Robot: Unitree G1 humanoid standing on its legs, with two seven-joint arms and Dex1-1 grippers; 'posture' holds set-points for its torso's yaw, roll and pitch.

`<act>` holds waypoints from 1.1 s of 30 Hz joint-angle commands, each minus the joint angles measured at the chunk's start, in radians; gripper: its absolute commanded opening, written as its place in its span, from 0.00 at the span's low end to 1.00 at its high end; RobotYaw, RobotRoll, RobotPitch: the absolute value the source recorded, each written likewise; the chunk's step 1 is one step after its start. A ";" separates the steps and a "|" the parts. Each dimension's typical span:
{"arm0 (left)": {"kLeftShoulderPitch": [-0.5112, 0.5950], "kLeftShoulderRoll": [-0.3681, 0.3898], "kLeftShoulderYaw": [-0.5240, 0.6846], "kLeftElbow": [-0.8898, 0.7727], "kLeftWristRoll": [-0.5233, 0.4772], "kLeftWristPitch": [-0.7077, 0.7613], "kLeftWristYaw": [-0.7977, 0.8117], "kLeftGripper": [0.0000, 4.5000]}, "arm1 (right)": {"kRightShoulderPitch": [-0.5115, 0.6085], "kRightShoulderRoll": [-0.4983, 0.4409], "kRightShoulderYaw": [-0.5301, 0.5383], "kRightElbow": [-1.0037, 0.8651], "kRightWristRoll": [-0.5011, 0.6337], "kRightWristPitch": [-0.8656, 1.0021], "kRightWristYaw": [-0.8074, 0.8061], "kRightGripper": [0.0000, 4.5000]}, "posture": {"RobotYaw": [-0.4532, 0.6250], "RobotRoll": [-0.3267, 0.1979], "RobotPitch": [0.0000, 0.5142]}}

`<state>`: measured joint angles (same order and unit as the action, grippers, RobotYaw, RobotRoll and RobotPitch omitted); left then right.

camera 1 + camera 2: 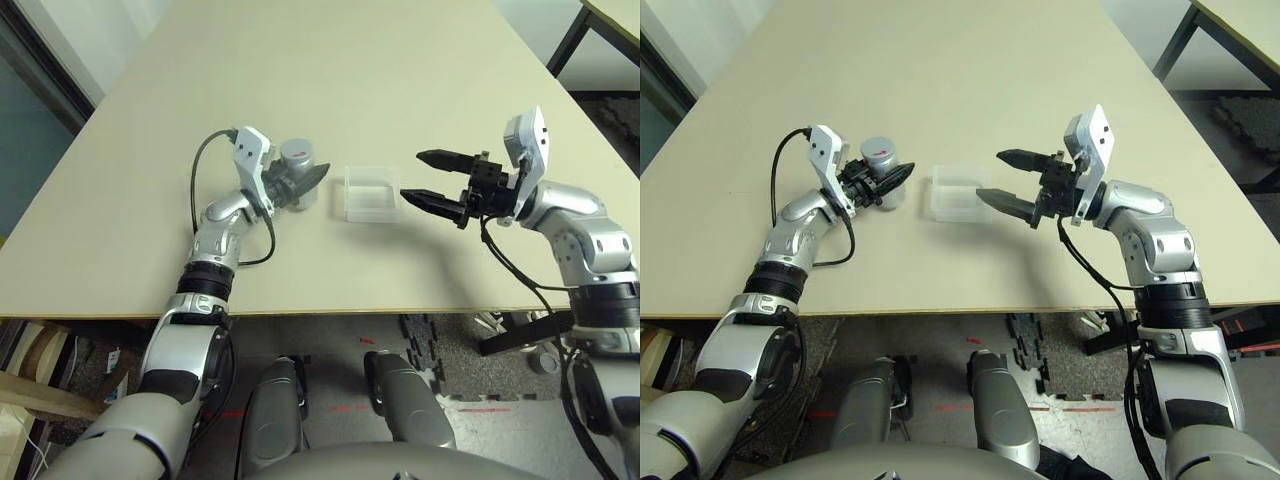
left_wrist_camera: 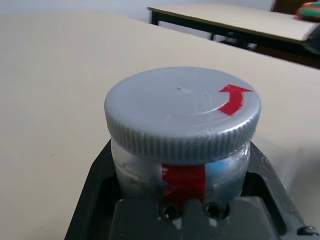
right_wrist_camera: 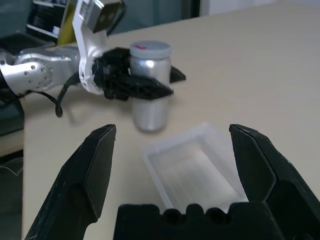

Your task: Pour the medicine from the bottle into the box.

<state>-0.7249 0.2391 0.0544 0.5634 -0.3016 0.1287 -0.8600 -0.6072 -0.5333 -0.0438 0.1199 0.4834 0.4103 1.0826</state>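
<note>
My left gripper (image 1: pixel 300 183) clamped round the upright bottle (image 3: pixel 151 85), lid on. Right gripper (image 3: pixel 173 150) open above the table, near the box (image 1: pixel 371 196), toward the table's near edge.

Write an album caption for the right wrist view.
The left gripper clasps the lidded silver bottle, with the clear box between the right gripper's open fingers.

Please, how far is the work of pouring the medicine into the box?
Done so far: the left gripper is closed around the bottle, which stands upright.
In hand: the lid is still on, and the open right gripper is empty, perhaps meant for unscrewing it.
Left: opening the bottle, then pouring over the clear plastic box, in which no medicine can be seen.
</note>
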 commanded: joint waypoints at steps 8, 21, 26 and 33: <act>-0.067 0.024 -0.032 -0.096 -0.040 0.131 -0.103 0.58 | -0.194 0.049 0.061 0.113 -0.025 0.027 0.017 1.00 | 0.16 0.62 0.25; -0.133 0.013 -0.080 -0.052 -0.019 0.090 -0.206 0.58 | -0.324 0.114 0.098 0.255 -0.080 -0.019 0.061 1.00 | 0.16 0.62 0.23; -0.178 0.000 -0.091 0.007 -0.009 0.055 -0.224 0.58 | -0.352 0.131 0.099 0.291 -0.095 -0.035 0.075 1.00 | 0.16 0.62 0.23; -0.217 -0.020 -0.094 0.079 0.009 0.015 -0.240 0.58 | -0.376 0.143 0.094 0.316 -0.102 -0.045 0.082 1.00 | 0.15 0.62 0.23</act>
<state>-0.9278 0.2227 -0.0222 0.6175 -0.3103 0.1615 -1.0865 -0.9722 -0.3904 0.0471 0.4244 0.3882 0.3725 1.1586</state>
